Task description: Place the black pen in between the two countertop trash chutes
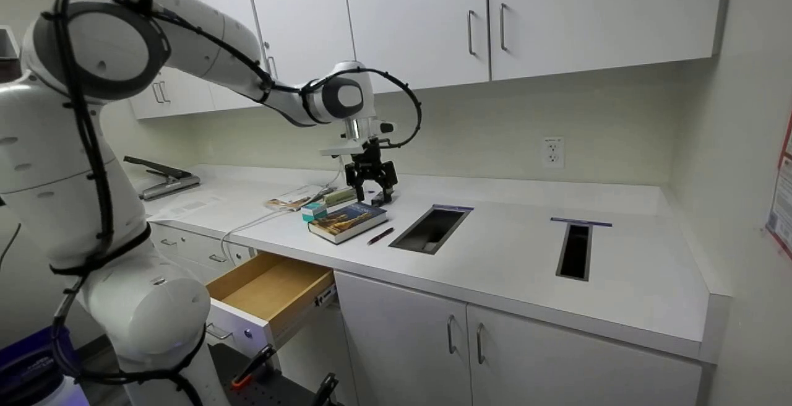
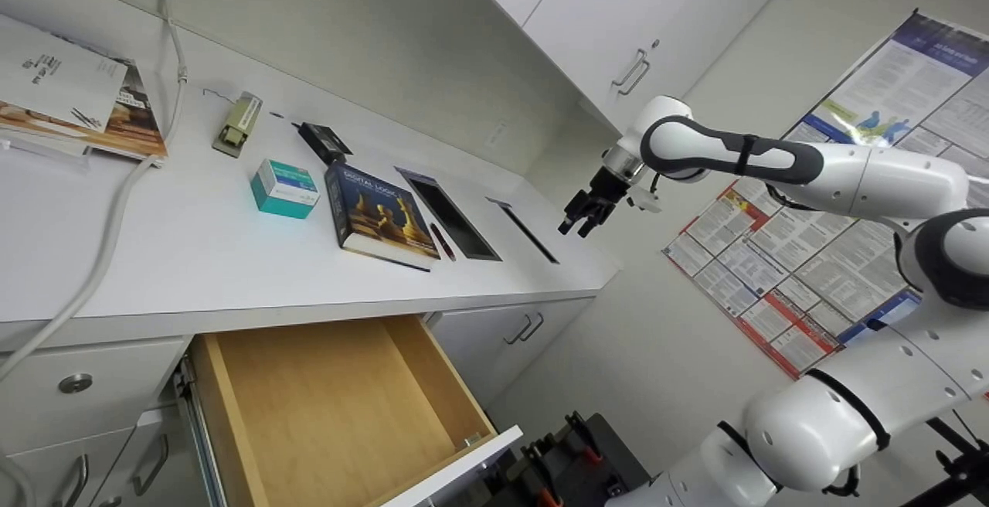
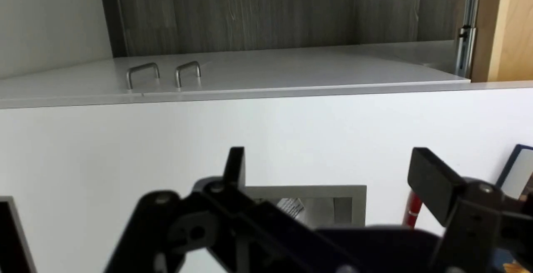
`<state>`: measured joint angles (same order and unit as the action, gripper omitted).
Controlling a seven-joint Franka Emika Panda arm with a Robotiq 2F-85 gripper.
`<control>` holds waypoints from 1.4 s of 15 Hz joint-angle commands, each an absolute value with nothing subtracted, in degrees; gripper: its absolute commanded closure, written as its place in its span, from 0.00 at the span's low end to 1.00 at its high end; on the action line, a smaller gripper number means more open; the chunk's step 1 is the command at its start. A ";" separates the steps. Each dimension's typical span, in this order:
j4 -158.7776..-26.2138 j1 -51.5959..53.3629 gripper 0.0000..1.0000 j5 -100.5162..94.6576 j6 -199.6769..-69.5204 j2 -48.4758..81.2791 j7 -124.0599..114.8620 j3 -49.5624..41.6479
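While the arm (image 1: 192,53) extends over the tabletop (image 1: 507,251), the end effector (image 1: 374,197) is released in an exterior view, jaws well apart. Pen (image 1: 380,236) lies on the tabletop, below the end effector in frame, between the book (image 1: 346,218) and the wide chute (image 1: 431,228). Narrow chute (image 1: 575,251) is farther off to picture-right.

In an exterior view, end effector (image 2: 574,229) hangs picture-right of both chutes; pen is off to its picture-left, slightly lower, just beside the book. Teal-and-white box (image 2: 283,188) is farther out that way, drawer (image 2: 340,406) sticks out lower left of it, poster (image 2: 788,267) to its right.

Wrist view: fingertips (image 3: 433,177) spread wide, wide chute in the gap between them, printed paper (image 3: 291,207) inside. Pen shows red with a silvery ring, by the picture-right fingertip, partly hidden. Narrow chute is cut off at far picture-left.
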<state>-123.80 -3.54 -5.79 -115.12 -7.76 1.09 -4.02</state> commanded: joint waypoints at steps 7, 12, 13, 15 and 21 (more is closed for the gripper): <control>-122.96 -2.88 0.00 -5.65 -117.31 -4.02 0.29 -3.00; -121.45 -1.56 0.00 3.25 -127.49 3.49 1.98 -2.29; -121.38 -1.38 0.00 3.65 -130.81 4.96 1.75 -1.96; -120.75 -1.14 0.00 3.49 -136.80 8.23 1.45 -1.28; -113.15 -0.67 0.00 3.05 -139.64 17.57 2.27 0.59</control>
